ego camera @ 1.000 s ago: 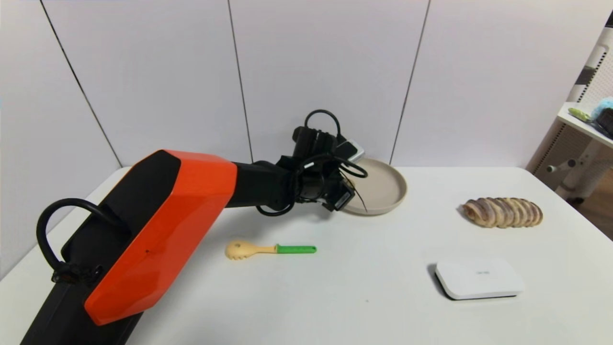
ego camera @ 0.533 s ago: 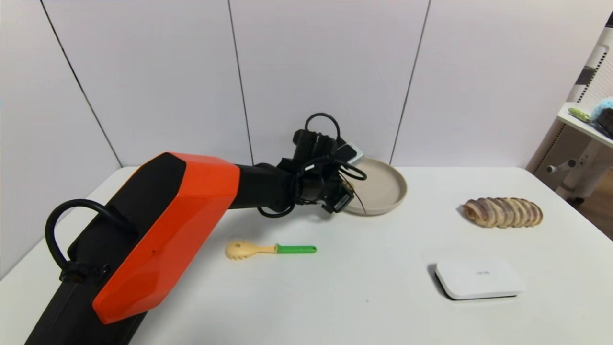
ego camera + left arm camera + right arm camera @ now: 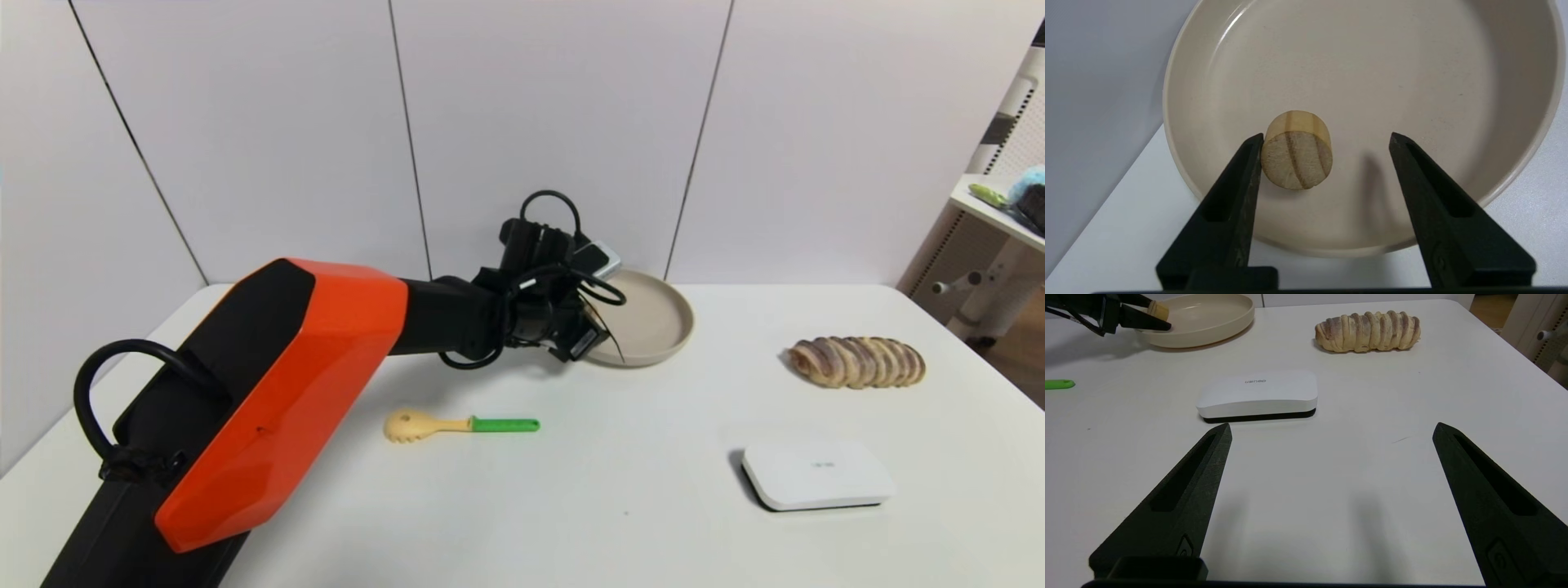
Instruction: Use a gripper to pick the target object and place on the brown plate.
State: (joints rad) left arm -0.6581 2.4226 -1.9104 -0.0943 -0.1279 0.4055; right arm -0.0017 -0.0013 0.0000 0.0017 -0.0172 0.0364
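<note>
Left gripper [image 3: 1323, 141] spread wide over brown plate [image 3: 1515, 61].
One finger [image 3: 1245, 171] touches target object [image 3: 1296, 157]: tan, round, two dark stripes.

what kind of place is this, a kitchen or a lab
Probably a robot test lab, not a kitchen: a bare white table before plain panel walls, holding only scattered props such as a bread loaf and a white box.
</note>
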